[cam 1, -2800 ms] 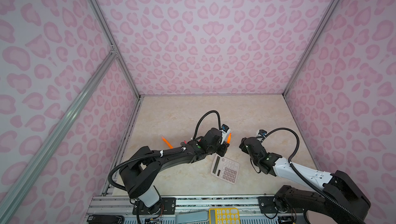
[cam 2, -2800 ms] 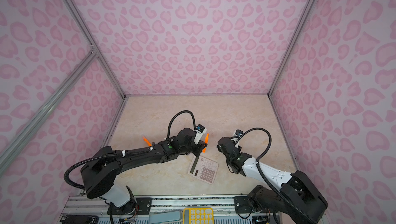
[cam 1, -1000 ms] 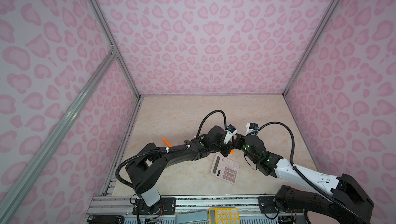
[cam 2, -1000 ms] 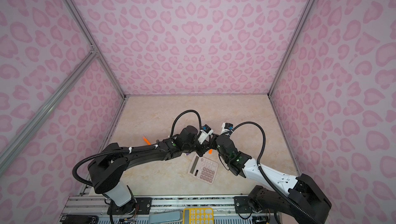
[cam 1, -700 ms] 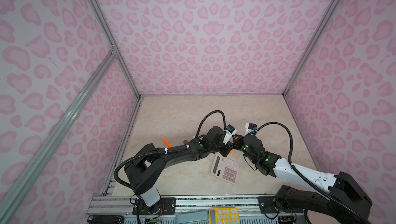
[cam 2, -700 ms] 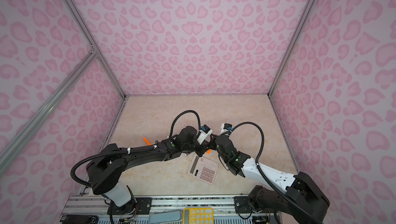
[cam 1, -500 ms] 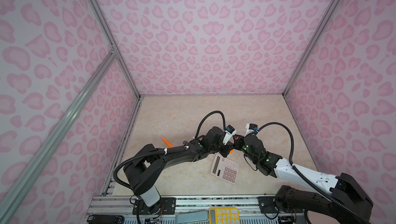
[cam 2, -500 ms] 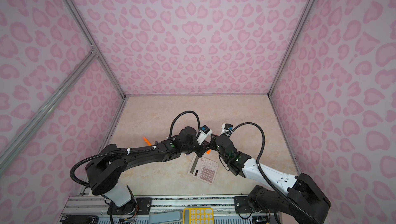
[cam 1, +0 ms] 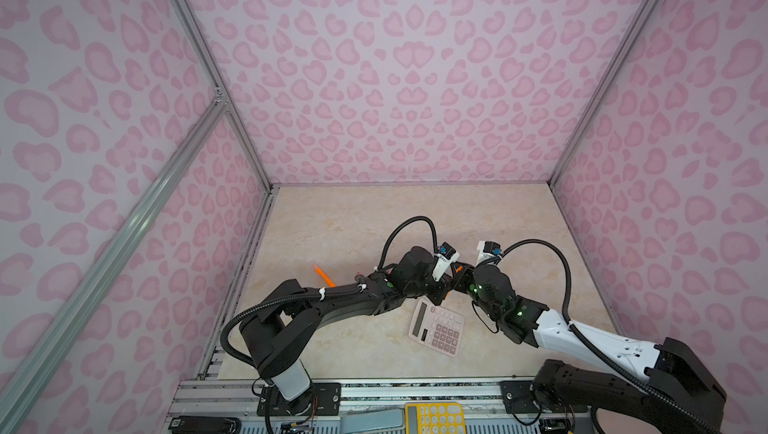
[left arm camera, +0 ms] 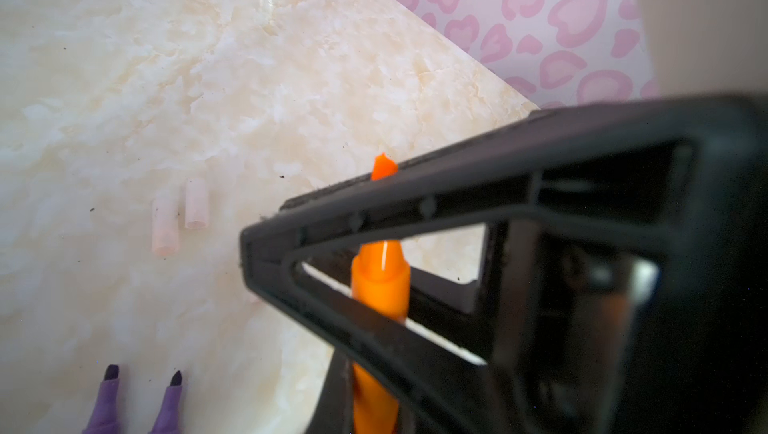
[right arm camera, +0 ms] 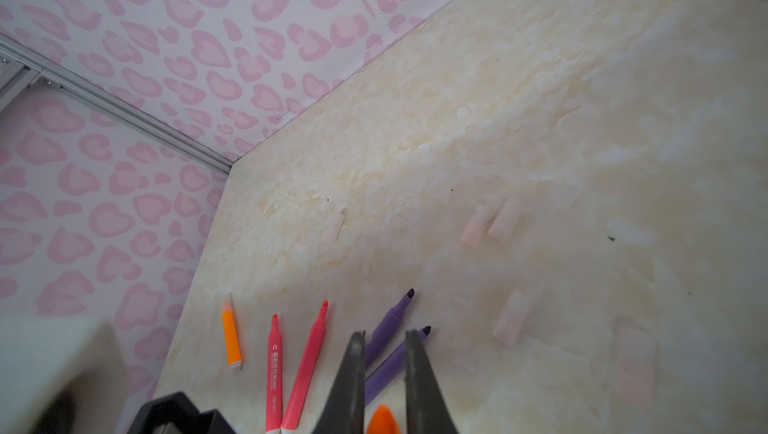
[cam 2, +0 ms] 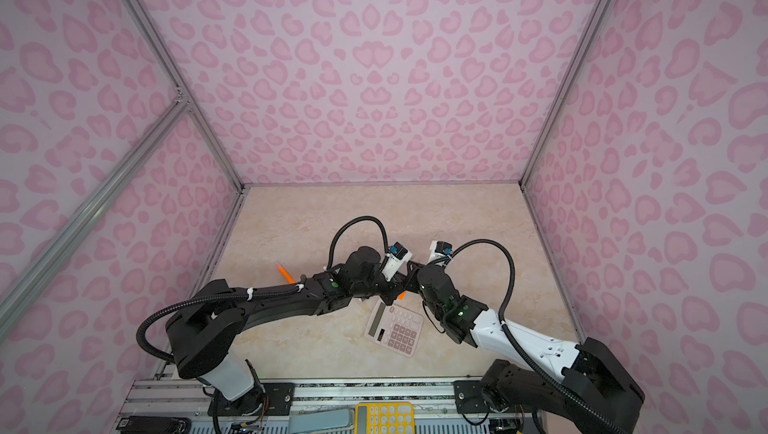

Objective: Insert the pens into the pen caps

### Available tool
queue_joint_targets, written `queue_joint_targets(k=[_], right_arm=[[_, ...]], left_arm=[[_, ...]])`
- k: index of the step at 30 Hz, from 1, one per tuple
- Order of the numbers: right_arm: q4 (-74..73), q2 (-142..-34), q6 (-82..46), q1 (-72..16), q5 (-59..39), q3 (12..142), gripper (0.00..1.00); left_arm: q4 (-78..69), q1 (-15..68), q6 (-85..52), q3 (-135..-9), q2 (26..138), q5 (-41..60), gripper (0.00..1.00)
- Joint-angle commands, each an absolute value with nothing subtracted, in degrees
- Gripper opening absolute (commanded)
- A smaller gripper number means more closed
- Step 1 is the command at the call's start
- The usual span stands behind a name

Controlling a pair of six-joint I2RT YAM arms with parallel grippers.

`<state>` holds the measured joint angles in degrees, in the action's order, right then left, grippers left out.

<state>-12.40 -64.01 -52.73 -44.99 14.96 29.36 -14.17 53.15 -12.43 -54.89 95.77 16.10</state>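
Orange plastic comes first. Well apart to the left of your left gripper [cam 1: 445, 287], the loose orange pen [cam 1: 322, 275] lies alone on the marble-look table [cam 1: 374, 220]; both top views show it.

Your left gripper is pressed together on the held orange pen [left arm camera: 380, 282]. In the left wrist view the barrel passes between the black fingers [left arm camera: 415, 207], and the tapered tip stands out past them. On the table beyond that tip lie two clear pen caps [left arm camera: 165, 226], side by side. Two purple pens [left arm camera: 104, 403] lie nearer to the gripper, and only their front ends show.

Just to the right, your right gripper [right arm camera: 385, 333] faces the left one, tip against tip, in both top views. Its two grey fingers [right arm camera: 347, 382] are drawn nearly together, with only a thin gap. A blurred orange tip sits between them, close to their roots. You cannot tell whether they pinch it, or whether a cap is there.

Beyond these fingers the purple pens lie close, the two pink-red pens [right arm camera: 274, 369] lie beside them, and more caps lie scattered farther out.

The pinkish calculator [cam 1: 436, 326] lies flat near both grippers, on the side toward the arm bases.
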Motion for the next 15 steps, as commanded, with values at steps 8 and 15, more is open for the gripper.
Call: queue_joint_targets(k=[8,15], right_arm=[[-2.47,-58.41,-53.27,-45.13,25.91,28.77,0.63],[5.21,-60.92,-56.52,-44.12,31.59,27.65,0.55]], left_arm=[[-21.20,46.86,-19.91,-52.06,95.86,12.21,0.03],[-22.36,44.09,-20.05,-46.85,92.26,11.34,0.03]])
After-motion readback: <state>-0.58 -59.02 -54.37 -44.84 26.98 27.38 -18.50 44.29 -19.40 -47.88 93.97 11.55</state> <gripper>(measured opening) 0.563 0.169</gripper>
